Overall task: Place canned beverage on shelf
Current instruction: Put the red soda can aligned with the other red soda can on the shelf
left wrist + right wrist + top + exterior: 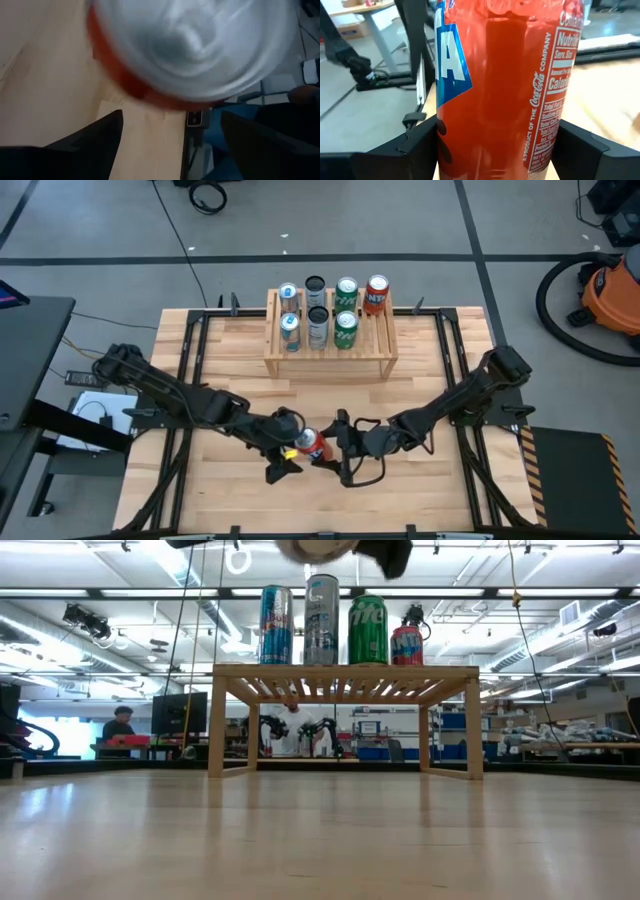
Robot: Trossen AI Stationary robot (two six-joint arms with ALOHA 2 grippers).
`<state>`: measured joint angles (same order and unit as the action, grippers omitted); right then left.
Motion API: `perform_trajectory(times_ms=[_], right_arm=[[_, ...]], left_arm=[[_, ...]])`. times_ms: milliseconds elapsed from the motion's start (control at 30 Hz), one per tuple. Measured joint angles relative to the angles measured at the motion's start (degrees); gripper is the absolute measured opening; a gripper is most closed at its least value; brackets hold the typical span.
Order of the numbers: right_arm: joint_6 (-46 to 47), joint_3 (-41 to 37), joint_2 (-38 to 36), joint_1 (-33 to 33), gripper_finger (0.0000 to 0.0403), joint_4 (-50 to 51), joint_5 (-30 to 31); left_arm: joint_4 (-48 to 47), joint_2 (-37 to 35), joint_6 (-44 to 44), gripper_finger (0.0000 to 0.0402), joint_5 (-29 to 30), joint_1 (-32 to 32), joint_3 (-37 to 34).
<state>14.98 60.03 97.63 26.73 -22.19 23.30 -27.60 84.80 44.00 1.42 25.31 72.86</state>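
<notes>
One wooden table [420,390] is seen, and on it, toward its far edge, one shelf [330,358] of light wood with a slatted top. Everything else is placed here by the shelf.

Seven cans are counted on the shelf in the high view. Two blue-and-white cans [290,330] are set one behind the other at its left end. Two tall silver-and-dark cans [318,326] are lined up to the right of them. Two green cans [345,329] are placed right of those. One red can [376,295] is stood alone at the back right. In the low view the four cans that show are seen upright on the slats, and white lettering is seen on the green one; it cannot be read with certainty.

An eighth can, the red canned beverage [312,444], is held off the shelf, on the near side of it and well apart, above the table's front part. In the right wrist view "Coca-Cola Company" and a nutrition panel are read on its side, together with a large white "A" on a blue patch.

Two arms are counted. The left gripper [290,452] is brought against the can's end, its fingers [90,145] spread to either side of the silver top. The right gripper [335,450] is set on the can's opposite side, its fingers [415,145] pinching the can's red body between them.
</notes>
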Motion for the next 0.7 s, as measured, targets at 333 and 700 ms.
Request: perform_trajectory(times_ms=[333, 700], right_arm=[[-5.13, 0.07, -11.57, -0.03, 0.031, 12.83, 8.52], [-12.97, 0.07, -27.1, -4.51, 0.031, 24.25, 8.96]], left_arm=[[-3.31, -0.96, -2.7, 0.0335, 0.3, 0.34, 0.02], [-8.45, -5.53, -7.25, 0.0334, 0.95, -0.38, 0.0]])
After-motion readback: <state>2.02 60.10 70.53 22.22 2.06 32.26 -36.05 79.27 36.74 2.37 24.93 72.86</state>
